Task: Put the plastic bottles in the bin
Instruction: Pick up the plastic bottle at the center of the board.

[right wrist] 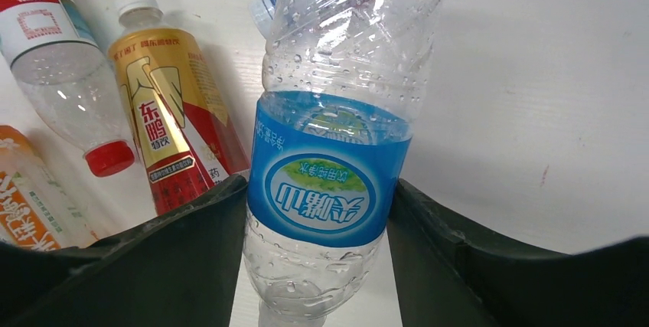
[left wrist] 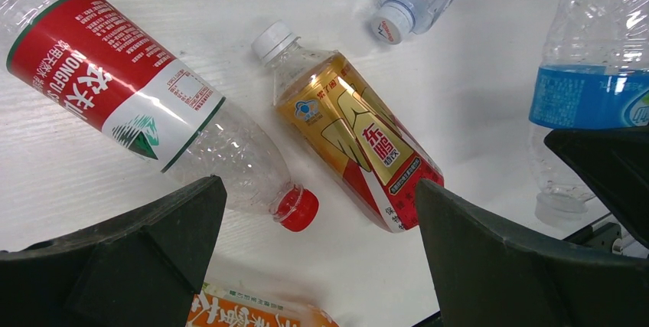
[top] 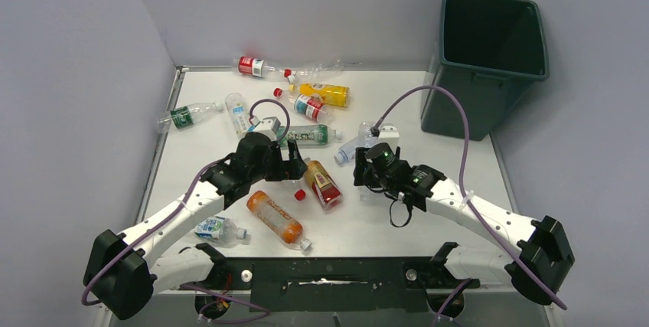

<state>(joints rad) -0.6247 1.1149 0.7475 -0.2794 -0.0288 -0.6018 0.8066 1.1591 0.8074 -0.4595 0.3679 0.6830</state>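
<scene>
Several plastic bottles lie scattered on the white table (top: pixel 428 212). My right gripper (top: pixel 366 170) (right wrist: pixel 320 184) is shut on a clear bottle with a blue label (right wrist: pixel 329 181) (left wrist: pixel 589 89), held cap downward just above the table. Over the bottles my left gripper (top: pixel 295 165) (left wrist: pixel 317 188) hangs open and empty. A clear red-label bottle (left wrist: pixel 115 82) with a red cap (left wrist: pixel 298 209) lies to its left. To its right lies a gold and red bottle (left wrist: pixel 360 139) (top: pixel 323 184). The dark green bin (top: pixel 459 105) stands at the back right, away from both grippers.
An orange bottle (top: pixel 275 218) and a small blue-green one (top: pixel 214 227) lie near the front left. More bottles sit further back: yellow (top: pixel 329 93), green-label (top: pixel 184 116), red-label (top: pixel 256 67). A clear bottle (top: pixel 348 151) lies just behind my right gripper. Grey walls enclose the table.
</scene>
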